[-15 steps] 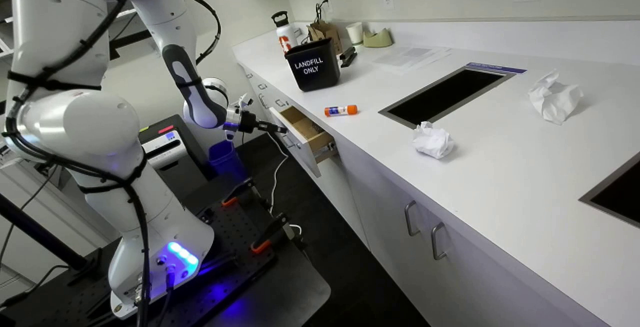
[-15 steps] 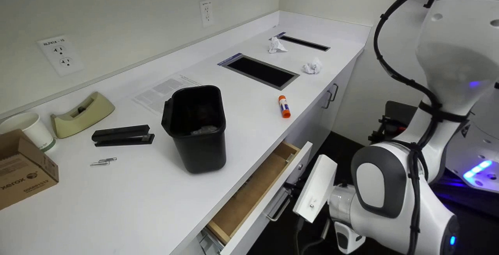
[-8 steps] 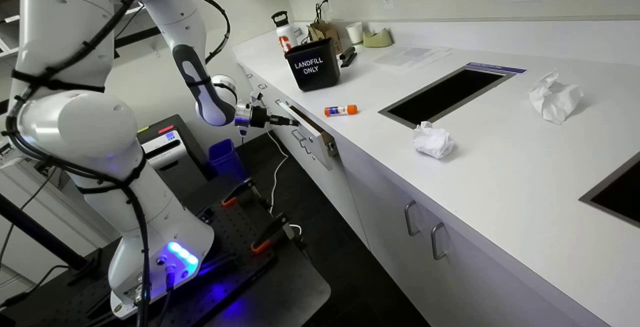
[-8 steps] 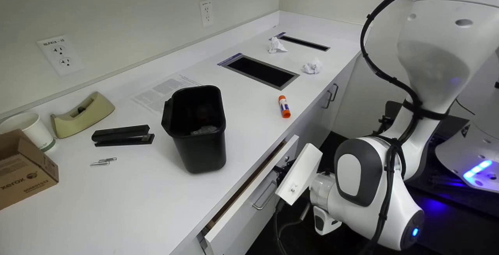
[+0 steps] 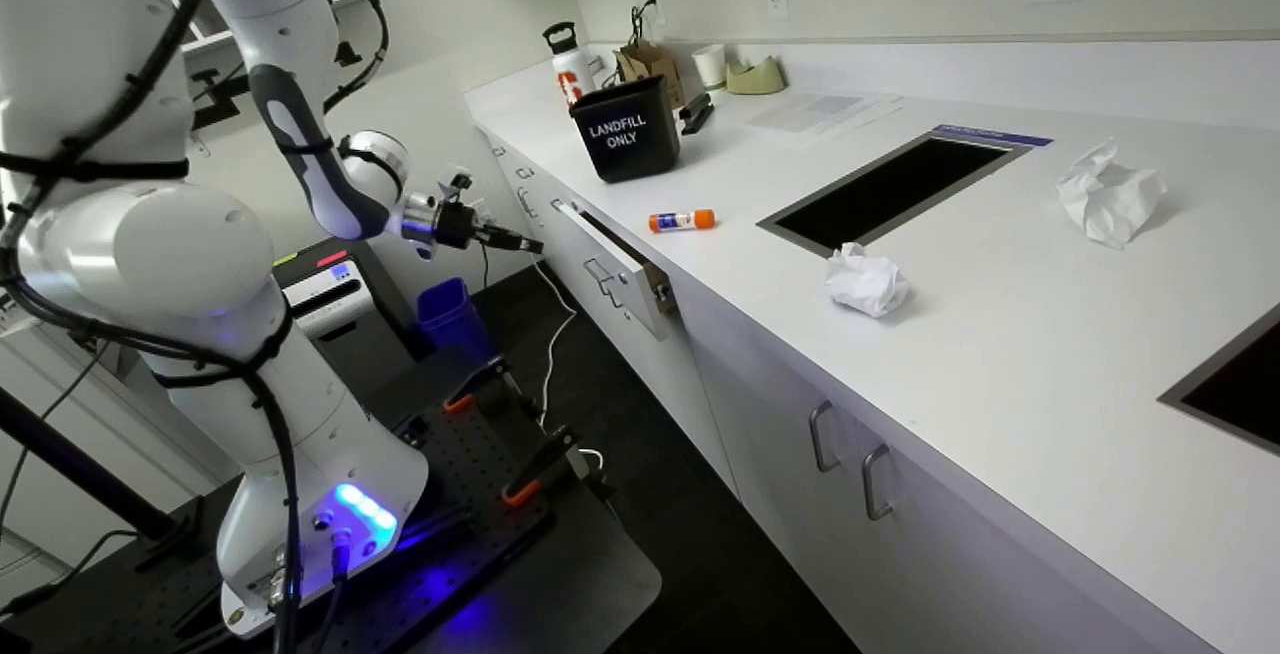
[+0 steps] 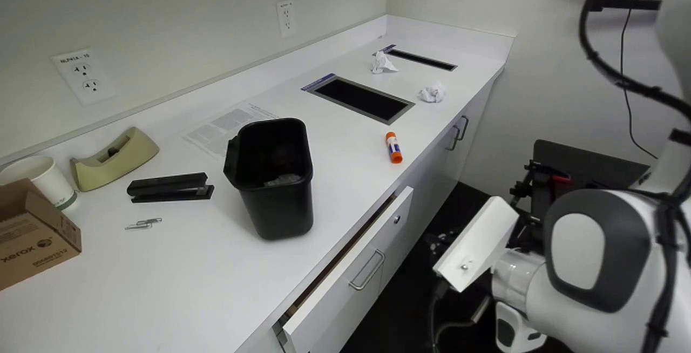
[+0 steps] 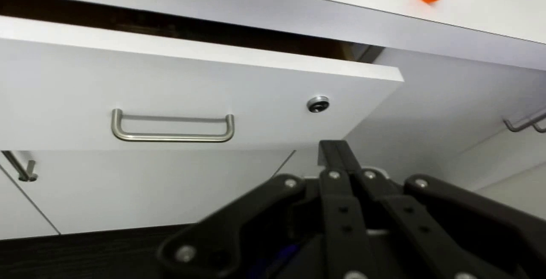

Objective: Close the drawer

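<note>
The drawer has a white front panel with a metal bar handle and a round lock; it shows in both exterior views [image 5: 628, 279] [image 6: 360, 273] and across the wrist view [image 7: 192, 85]. It stands a little way out, with a narrow dark gap between its front and the counter edge. My gripper [image 7: 334, 146] is shut with its fingertips together and nothing between them. In an exterior view the gripper [image 5: 538, 247] hangs in front of the drawer front, apart from it. In an exterior view the gripper [image 6: 436, 242] is partly hidden by the white wrist plate.
The white counter [image 5: 1000, 334] holds a black bin [image 6: 272, 191], a glue stick [image 5: 682, 221], crumpled paper [image 5: 866, 281] and a stapler [image 6: 170, 187]. Lower cabinet doors with bar handles [image 5: 822, 437] lie below. A blue bin [image 5: 455, 319] stands on the floor.
The drawer moved inward from wide open to a narrow gap, with my gripper at its front. Over the last half second my gripper has backed away from it, and the drawer stayed put.
</note>
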